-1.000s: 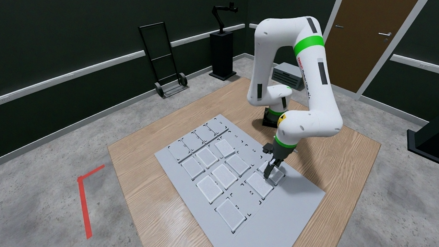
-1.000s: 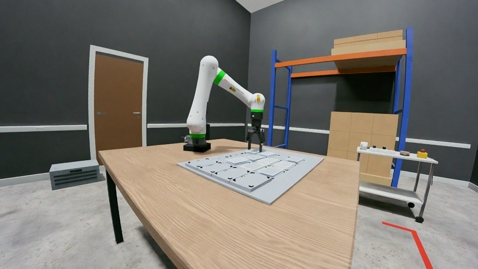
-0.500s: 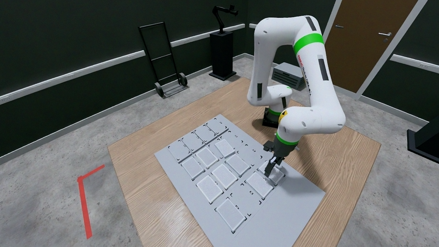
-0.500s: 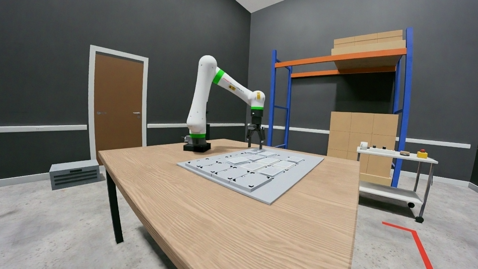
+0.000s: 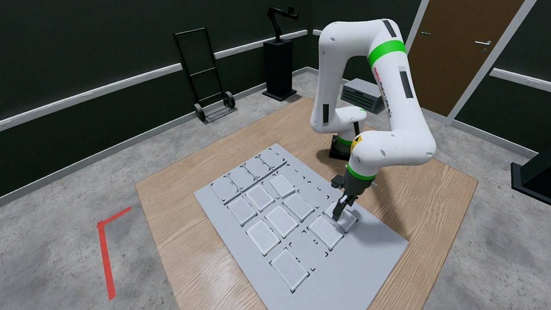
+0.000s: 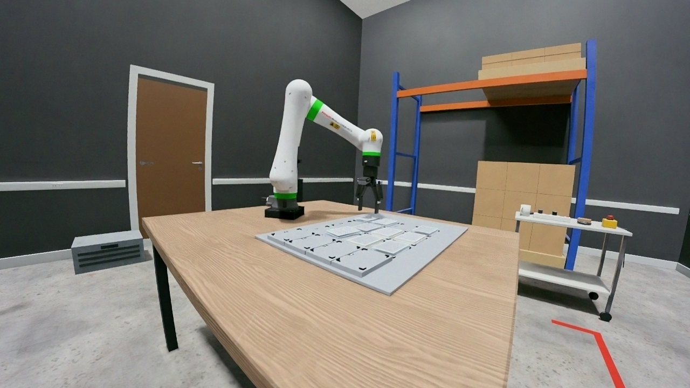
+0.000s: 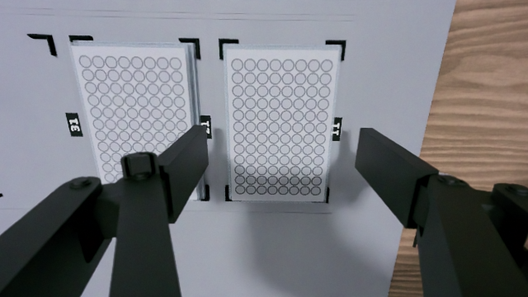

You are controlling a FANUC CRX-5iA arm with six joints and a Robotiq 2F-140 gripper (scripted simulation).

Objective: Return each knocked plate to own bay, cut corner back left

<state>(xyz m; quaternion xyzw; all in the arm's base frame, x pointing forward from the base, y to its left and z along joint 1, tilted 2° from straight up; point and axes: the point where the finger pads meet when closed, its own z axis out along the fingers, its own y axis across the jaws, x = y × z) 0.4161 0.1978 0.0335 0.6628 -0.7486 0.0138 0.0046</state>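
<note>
Black gripper [image 5: 342, 209] [image 6: 368, 210] [image 7: 281, 146] spread with nothing between its fingers, bay 11's sealed plate [image 5: 348, 221] [image 6: 367, 217] [image 7: 282, 124] below it, lying within corner marks, another circle-patterned plate [image 5: 325, 232] [image 7: 136, 99] beside it in bay 21, more plates across the grey board [image 5: 379, 246] [image 6: 386, 284] [image 7: 384, 74], wooden worktop [image 5: 200, 239] [image 6: 337, 318] [image 7: 474, 99] underneath.

top and exterior share table, wrist down

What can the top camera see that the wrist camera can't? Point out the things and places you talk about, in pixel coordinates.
Only the top view: the black hand truck [image 5: 191, 74] and the brown door [image 5: 460, 42].

Only the wrist view: the label reading 11 [image 7: 337, 129], clear enough to read.

Both: the hand [image 5: 338, 206] [image 7: 281, 146], open, and the bay 11 plate [image 5: 342, 220] [image 7: 281, 124] under it.
</note>
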